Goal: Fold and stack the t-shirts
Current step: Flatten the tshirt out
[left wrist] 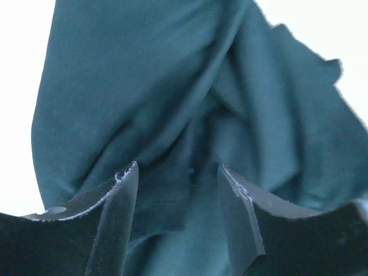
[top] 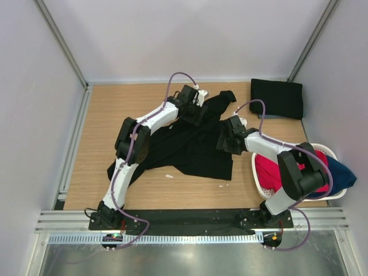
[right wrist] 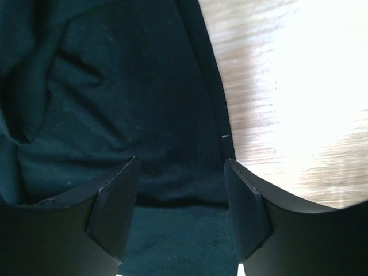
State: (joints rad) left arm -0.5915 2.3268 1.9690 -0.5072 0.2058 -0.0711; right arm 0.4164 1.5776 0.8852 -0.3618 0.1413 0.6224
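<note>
T-shirt, unfolded: crumpled black cloth t-shirt spread loosely over the middle of the light wooden bench. One part trails toward the far edge and another toward the near left.
T-shirt, folded: folded black cloth t-shirt lying as a neat rectangle at the far right corner of the bench, well apart from the crumpled one.
Left end effector: released, fingers spread. It sits over the far part of the crumpled shirt. In the wrist view, rumpled fabric fills the space between and beyond the fingers. Whether the fingers touch the cloth cannot be told.
Right end effector: released, fingers spread. It sits over the right-hand side of the same shirt. The cloth's edge runs close to one finger, with bare bench beyond it.
Basket: white oval plastic basket at the near right of the bench, holding red cloth and blue cloth. The blue cloth is draped over the basket's right rim.
</note>
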